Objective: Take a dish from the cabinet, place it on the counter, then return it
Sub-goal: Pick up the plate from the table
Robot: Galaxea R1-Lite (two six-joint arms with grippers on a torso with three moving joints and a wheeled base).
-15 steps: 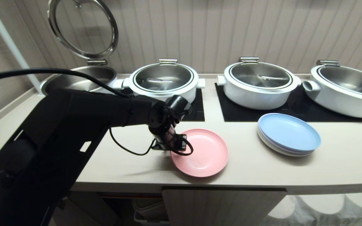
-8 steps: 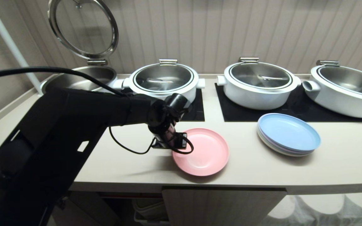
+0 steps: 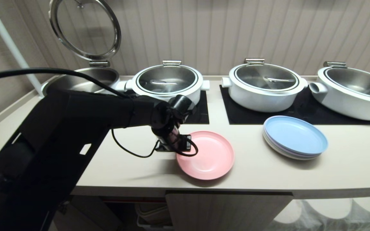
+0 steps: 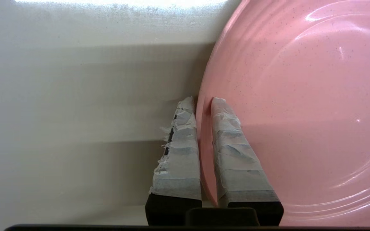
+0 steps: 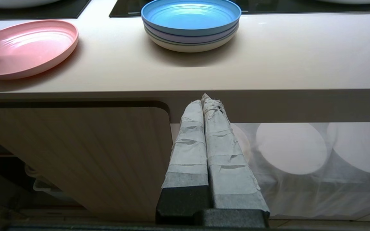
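The pink dish (image 3: pixel 209 157) lies on the cream counter (image 3: pixel 268 175), near its front edge. My left gripper (image 3: pixel 181 152) points down at the dish's left rim. In the left wrist view the left gripper (image 4: pixel 202 100) is shut on that rim of the dish (image 4: pixel 300 112), one taped finger outside it and one inside. My right gripper (image 5: pixel 208 98) is parked below the counter's edge, shut and empty, by the right edge of the fluted cabinet door (image 5: pixel 75 154). From there the dish (image 5: pixel 27 45) shows on the counter above.
A stack of plates, pale blue on top, sits to the right of the dish. Three lidded white pots (image 3: pixel 169 81) (image 3: pixel 263 85) (image 3: pixel 353 89) stand on black cooktop panels at the back. An open pot (image 3: pixel 82 80) with its lid raised stands at the back left. The cabinet door (image 3: pixel 226 211) is below the counter.
The dish has shifted a little to the right under the left gripper. The left arm has hardly moved, and the right arm is still.
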